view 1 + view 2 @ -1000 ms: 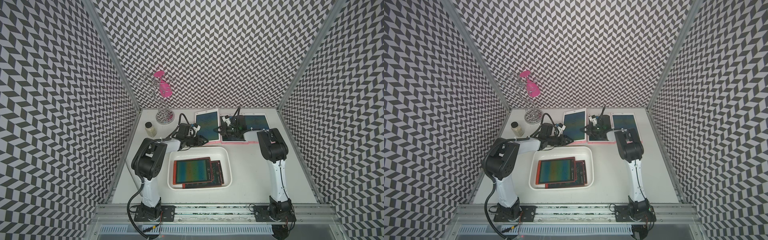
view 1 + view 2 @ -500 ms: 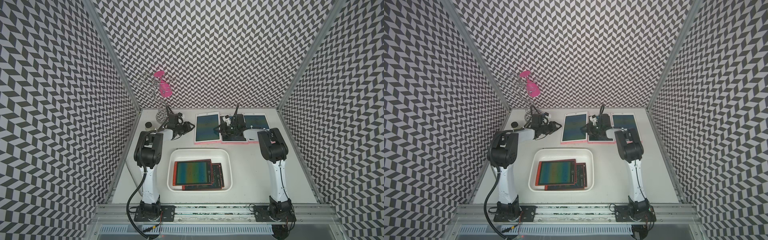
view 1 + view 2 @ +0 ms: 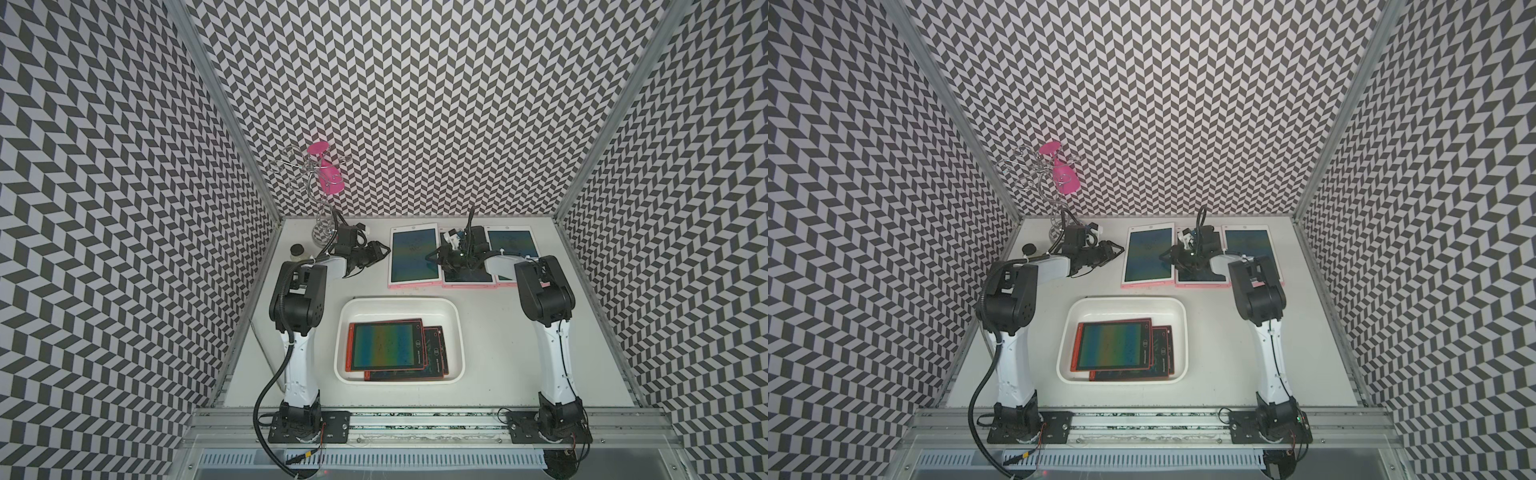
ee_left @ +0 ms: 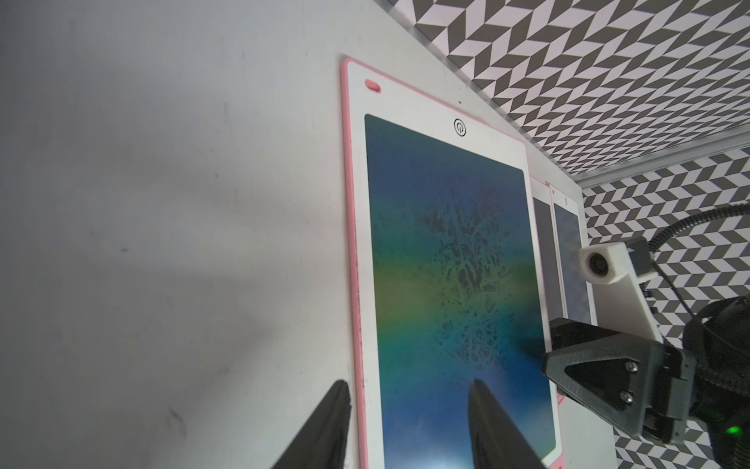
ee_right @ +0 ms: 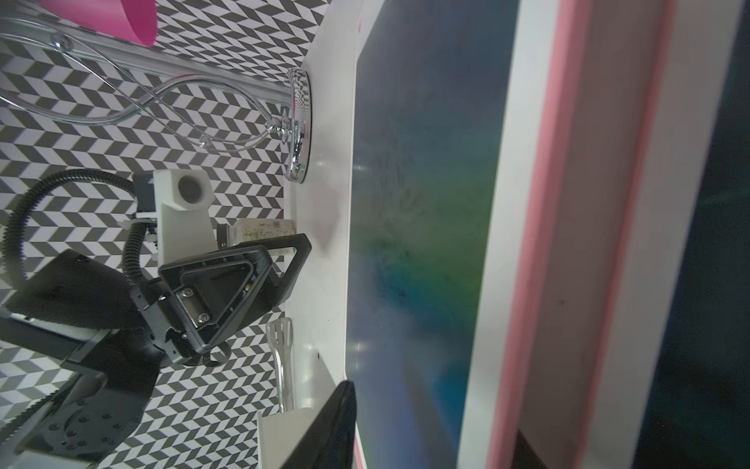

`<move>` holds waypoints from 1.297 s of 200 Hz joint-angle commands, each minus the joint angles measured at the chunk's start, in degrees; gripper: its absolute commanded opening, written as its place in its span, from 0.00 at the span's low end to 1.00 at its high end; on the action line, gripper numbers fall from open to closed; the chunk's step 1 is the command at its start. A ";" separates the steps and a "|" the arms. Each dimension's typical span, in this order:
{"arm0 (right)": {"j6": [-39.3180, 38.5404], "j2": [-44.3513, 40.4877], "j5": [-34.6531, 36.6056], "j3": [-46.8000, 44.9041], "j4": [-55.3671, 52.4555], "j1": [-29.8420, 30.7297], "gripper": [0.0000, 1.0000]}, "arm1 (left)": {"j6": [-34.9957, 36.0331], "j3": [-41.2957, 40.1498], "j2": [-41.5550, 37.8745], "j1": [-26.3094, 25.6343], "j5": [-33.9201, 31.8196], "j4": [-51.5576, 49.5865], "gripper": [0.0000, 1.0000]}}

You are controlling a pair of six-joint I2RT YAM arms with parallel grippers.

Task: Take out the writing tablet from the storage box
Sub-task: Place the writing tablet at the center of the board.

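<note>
I see the left pincer (image 4: 408, 383) open, empty, beside a pink tablet (image 4: 446, 264) — right pincer (image 3: 440, 259) closed over the middle tablet (image 3: 473, 277); red tablets (image 3: 384, 345) in the box (image 3: 399, 303).

The storage box (image 3: 399, 305) lies open from above; pink-edged tablets (image 3: 414, 259) crowd the table (image 3: 498, 353) behind.

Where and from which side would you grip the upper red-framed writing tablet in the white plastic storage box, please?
Probably its far edge, from above. The upper red-framed writing tablet lies flat on a second tablet, near the left wall of the white plastic storage box, but bare floor beyond that edge leaves finger room.
</note>
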 commanded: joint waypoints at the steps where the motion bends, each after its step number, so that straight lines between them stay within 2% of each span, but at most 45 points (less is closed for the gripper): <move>1: -4.32 -0.50 4.94 1.60 -2.05 0.51 0.05 | -2.61 2.05 -1.88 4.78 -4.50 2.45 0.48; 13: -4.23 -0.41 5.08 1.79 -2.69 0.45 0.06 | -3.45 2.89 -0.99 6.78 -6.09 3.61 0.48; 30: -4.53 -0.25 5.11 2.28 -3.52 0.45 0.15 | -3.79 5.21 1.36 9.19 -7.39 4.03 0.48; 59: -4.67 0.41 5.13 3.01 -4.38 0.45 0.18 | -4.78 9.18 6.63 12.12 -5.60 4.68 0.48; 85: -4.92 0.69 5.08 3.31 -4.74 0.46 0.19 | -4.07 11.77 10.60 12.69 -4.95 3.98 0.48; 115: -5.92 0.64 5.15 4.20 -6.74 0.66 0.32 | -4.01 13.09 13.81 12.72 -4.00 3.67 0.48; 158: -7.72 0.57 6.94 5.65 -10.86 1.06 0.41 | -3.99 14.20 15.67 12.81 -3.73 3.63 0.49; 192: -10.77 1.01 10.17 8.19 -17.13 1.91 0.45 | -3.77 14.96 17.18 12.82 -3.29 3.04 0.49; 259: -13.94 1.79 15.81 11.52 -25.30 2.67 0.46 | -2.26 16.88 19.63 12.81 -4.68 -0.57 0.49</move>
